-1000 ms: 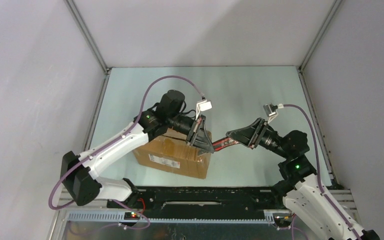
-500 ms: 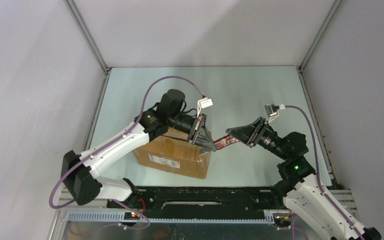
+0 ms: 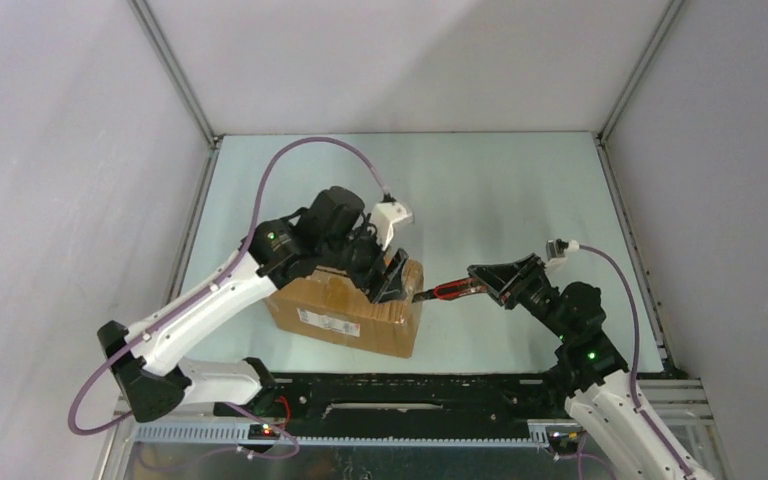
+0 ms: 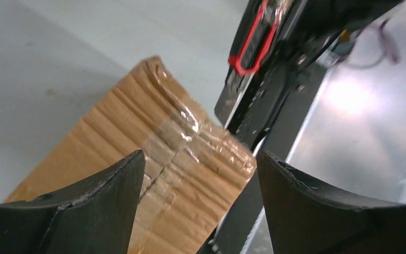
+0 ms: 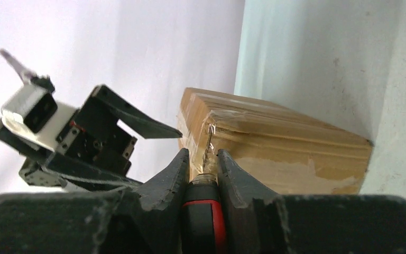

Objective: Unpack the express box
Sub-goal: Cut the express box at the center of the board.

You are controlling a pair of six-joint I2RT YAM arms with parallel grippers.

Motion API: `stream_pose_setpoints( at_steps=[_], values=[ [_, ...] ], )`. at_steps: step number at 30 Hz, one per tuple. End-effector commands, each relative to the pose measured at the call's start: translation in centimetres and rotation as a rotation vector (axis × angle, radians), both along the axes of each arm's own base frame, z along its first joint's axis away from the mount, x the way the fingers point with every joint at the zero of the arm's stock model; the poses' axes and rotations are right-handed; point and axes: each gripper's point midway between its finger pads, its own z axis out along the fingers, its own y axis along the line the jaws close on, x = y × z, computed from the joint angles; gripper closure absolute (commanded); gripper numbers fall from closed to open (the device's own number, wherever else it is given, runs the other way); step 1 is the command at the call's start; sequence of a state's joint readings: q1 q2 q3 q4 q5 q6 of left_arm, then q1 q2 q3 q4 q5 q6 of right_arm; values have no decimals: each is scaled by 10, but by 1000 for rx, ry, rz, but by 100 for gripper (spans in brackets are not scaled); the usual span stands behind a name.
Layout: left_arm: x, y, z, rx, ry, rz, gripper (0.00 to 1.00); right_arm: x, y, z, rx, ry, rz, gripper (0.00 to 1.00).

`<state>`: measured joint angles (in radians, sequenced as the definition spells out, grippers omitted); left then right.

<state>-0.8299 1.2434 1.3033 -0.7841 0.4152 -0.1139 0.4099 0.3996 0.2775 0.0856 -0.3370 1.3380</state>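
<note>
Two arms meet at the express box (image 3: 345,308), lower left of centre on the counter (image 3: 500,180): left jaws open over its right end (perhaps to steady it), right jaws clamping a red cutter (image 3: 450,291) pointed at the tape (image 4: 190,140).

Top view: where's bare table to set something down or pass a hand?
Free: the table's far half, between the back wall and the express box; also the near patch right of the box. Crowded: the box's right end, where left gripper, right gripper and red-handled cutter meet.
</note>
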Motion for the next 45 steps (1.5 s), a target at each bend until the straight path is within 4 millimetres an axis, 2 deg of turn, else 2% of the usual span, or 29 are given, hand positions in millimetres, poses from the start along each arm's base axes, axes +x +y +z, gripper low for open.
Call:
stream_pose_setpoints(
  at_steps=[1, 4, 9, 15, 21, 23, 24, 25, 28, 35, 40, 45],
  values=[
    [-3, 32, -16, 250, -206, -78, 19, 9, -14, 8, 87, 2, -97, 100],
    [-12, 28, -23, 277, -230, -150, 18, 12, -21, 1, 115, 25, -128, 100],
    [-7, 30, -36, 350, -309, -174, 17, 13, -24, -2, 136, 31, -136, 100],
    [-27, 15, -30, 262, -340, -279, 17, 14, -22, -6, 135, 36, -127, 100],
    [-36, 12, -23, 208, -370, -328, 17, 14, -19, -12, 146, 44, -116, 100],
    [-38, 11, -24, 202, -389, -349, 15, 14, -19, -12, 149, 41, -113, 100],
    [-40, 10, -26, 194, -397, -365, 9, 14, -19, -11, 151, 38, -112, 100],
    [-43, 8, -26, 181, -409, -385, 7, 14, -19, -10, 153, 36, -112, 100],
    [-49, 3, -25, 142, -433, -410, 5, 13, -19, -8, 154, 32, -112, 100],
    [-44, 3, -38, 181, -426, -400, 5, 13, -18, -7, 158, 28, -101, 100],
    [-26, 6, -59, 271, -456, -353, 5, 13, -17, -3, 168, 23, -98, 100],
    [-26, -1, -66, 255, -458, -370, 7, 13, -17, -2, 192, 27, -95, 100]
  ],
)
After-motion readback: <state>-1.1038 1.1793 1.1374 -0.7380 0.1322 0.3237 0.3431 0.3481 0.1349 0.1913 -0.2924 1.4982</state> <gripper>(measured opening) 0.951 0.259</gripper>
